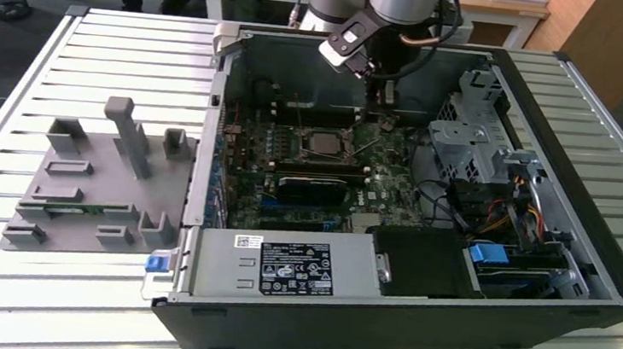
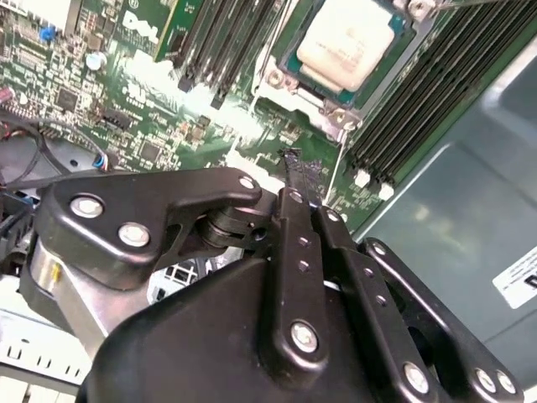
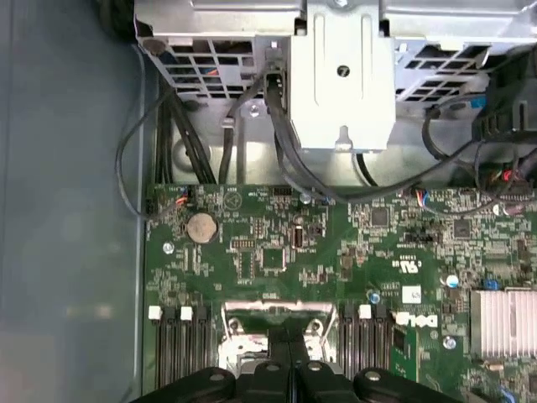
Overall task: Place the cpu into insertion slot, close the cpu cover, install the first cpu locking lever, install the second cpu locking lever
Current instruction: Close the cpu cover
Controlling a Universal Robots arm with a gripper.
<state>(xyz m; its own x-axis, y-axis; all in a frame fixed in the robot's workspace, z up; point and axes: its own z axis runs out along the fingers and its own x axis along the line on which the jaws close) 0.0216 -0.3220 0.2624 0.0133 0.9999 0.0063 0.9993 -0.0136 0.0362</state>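
Gripper (image 1: 385, 104) is inside case (image 1: 411, 334), upper middle of the exterior view, hanging just above board (image 1: 390, 191). In the second wrist view its fingers (image 2: 289, 218) are pressed together to one tip, nothing between them

Cpu (image 2: 348, 40) lies flat in slot (image 2: 289, 67), beige face up. In the exterior view it sits centre frame, near the tip but apart from it. Cover (image 2: 317, 99) reads as a silvery frame around the chip; whether it is down or latched I cannot tell

Handling, by judgement:
- Chip: light, stiff, smooth-faced, likely fragile underneath. Take it by opposite edges, no load on the face
- Cover: thin metal, probably springy and easy to bend. Push at its free edge

Containers:
- Case holds board, power supply (image 1: 285, 268) and drive cage (image 1: 468, 151)
- Grey tray (image 1: 90, 223) sits on slatted table (image 1: 48, 303) at the exterior view's left, with upright holders. One low holder carries a green strip (image 1: 66, 207)
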